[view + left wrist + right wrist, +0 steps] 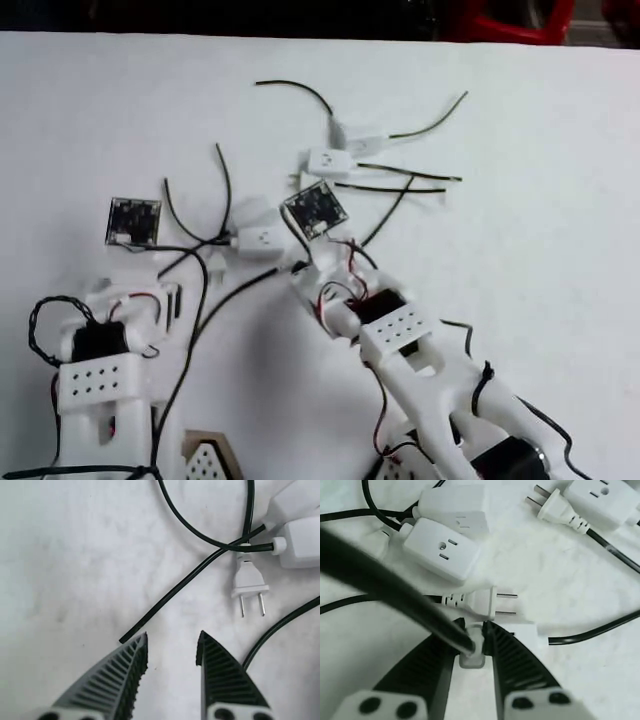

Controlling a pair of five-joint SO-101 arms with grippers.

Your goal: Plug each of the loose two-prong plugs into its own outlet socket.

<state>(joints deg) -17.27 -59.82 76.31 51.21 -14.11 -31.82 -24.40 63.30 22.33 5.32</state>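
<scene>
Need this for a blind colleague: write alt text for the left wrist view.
The open hand hangs over a white table, a loose white plug lying just ahead with its two prongs pointing back at the hand. Black cords cross the table, and two white sockets lie beyond the plug.

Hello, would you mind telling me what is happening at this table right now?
Loose white plugs and sockets with black cords lie on the table in front of two arms. The right gripper is shut on a white piece on a black cord, seemingly a plug, with another plug lying flat just beyond and a socket past that. The left gripper is open above the table, a loose plug ahead with its prongs pointing toward it. The socket faces that show are empty.
</scene>
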